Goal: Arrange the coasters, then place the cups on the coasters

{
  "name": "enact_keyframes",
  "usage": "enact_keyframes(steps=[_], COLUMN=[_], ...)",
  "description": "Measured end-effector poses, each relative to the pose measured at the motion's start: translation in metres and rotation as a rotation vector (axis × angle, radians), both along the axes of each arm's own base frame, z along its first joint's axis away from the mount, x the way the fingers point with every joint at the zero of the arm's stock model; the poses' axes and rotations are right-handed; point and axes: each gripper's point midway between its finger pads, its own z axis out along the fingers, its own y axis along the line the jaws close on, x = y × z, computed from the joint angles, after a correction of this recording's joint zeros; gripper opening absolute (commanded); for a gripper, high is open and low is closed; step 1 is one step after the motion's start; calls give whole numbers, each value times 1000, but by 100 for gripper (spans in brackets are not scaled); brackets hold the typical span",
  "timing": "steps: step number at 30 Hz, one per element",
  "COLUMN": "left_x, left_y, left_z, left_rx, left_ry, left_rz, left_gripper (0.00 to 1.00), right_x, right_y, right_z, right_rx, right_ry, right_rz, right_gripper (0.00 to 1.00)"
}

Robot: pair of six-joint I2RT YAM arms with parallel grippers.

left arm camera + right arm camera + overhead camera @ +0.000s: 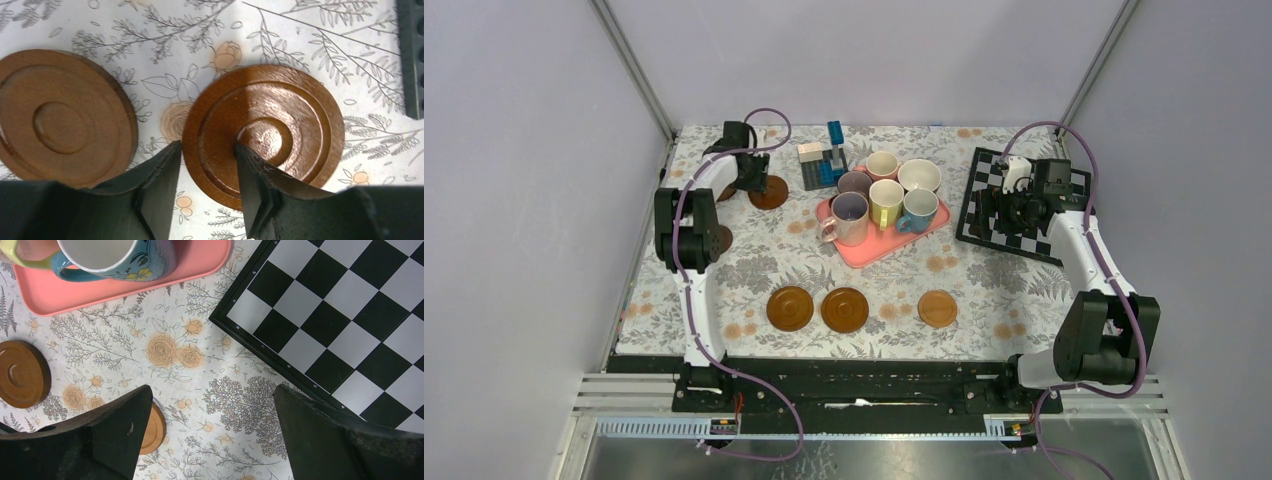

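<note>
Three coasters lie in a row near the front: (790,308), (845,310), (938,308). At the back left a glossy ringed coaster (280,115) rests on the cloth beside another coaster (65,117). My left gripper (207,145) is partly open over the glossy one: one fingertip sits against its rim, the other in its centre ring. From above, that left gripper (757,180) is over the coaster (771,193). Several cups stand on the pink tray (876,250), among them a pale pink cup (849,217) and a blue cup (125,257). My right gripper (212,395) hangs wide open with nothing between its fingers.
A black-and-white chessboard (1024,215) lies at the right, under the right gripper (1009,208). A small block structure (822,160) stands behind the tray. Enclosure walls close in the left, back and right sides. One coaster (152,430) is partly hidden behind my right finger.
</note>
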Motion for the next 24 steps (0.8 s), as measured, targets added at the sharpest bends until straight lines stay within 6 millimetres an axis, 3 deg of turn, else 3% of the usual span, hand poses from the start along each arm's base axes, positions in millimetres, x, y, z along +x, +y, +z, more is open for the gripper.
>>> enact_keyframes(steps=[6,24], left_x=[2,25], left_y=[9,10], left_z=[2,0], left_rx=[28,36], left_ry=[9,-3], left_rz=[27,35], left_gripper=[48,55], right_x=[0,0], right_y=[0,0], right_z=[3,3], right_rx=[-1,-2], right_ry=[-9,-10], right_rz=[0,0], right_gripper=[98,98])
